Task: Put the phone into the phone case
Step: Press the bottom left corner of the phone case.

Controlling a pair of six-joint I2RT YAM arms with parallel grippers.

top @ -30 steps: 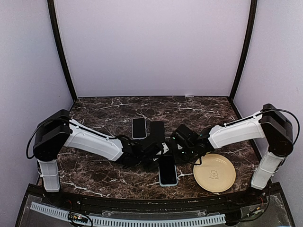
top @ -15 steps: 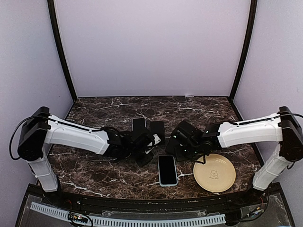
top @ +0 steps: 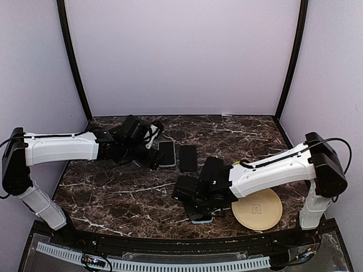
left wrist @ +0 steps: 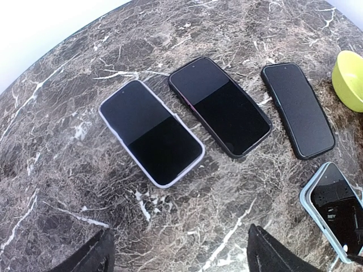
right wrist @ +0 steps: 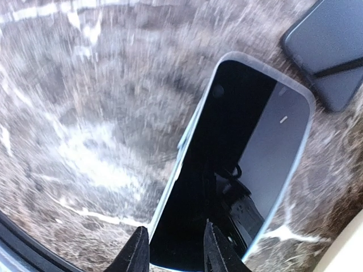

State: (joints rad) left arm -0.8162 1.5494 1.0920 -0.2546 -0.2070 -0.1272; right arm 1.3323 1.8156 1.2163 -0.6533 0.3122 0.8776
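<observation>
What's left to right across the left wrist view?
pale-cased phone → dark-cased phone → slim black phone → yellow bowl at the right edge

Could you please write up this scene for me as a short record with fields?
surface: marble table
row of phones: white-cased phone, black-cased phone, dark phone; all flat, screens up, not touching
nearest front edge: phone in a light blue case, flat, screen up
dish: yellow plate, right of the blue-cased phone
left gripper: open, holding nothing, beside the white-cased phone
right gripper: fingers slightly apart, low over the blue-cased phone
</observation>
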